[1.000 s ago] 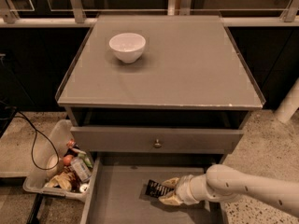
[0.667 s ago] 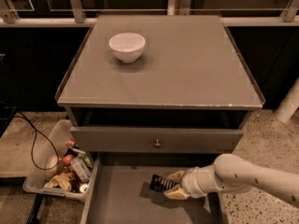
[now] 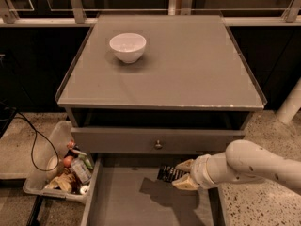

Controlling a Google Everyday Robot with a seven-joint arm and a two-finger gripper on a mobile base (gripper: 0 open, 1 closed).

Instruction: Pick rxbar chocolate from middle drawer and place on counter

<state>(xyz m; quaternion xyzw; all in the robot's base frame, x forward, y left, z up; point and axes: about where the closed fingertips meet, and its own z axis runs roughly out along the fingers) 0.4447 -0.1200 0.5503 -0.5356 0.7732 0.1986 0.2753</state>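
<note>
Presently, item one: rxbar chocolate [image 3: 167,173], black wrapper, toward the back of the open middle drawer [image 3: 127,204]. One end is pinched between the two tan fingers of the claw [image 3: 181,174] (parted only by the bar's width). The arm enters from the right, lifting the bar, probably toward the knobbed drawer front [image 3: 157,140]. Item two: table [image 3: 188,69], grey, carrying a white bowl [image 3: 127,46] left of centre. The bar is off the drawer floor.

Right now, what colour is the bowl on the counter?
White bowl, camera view; the gripper holds the rxbar chocolate in the middle drawer.
</note>
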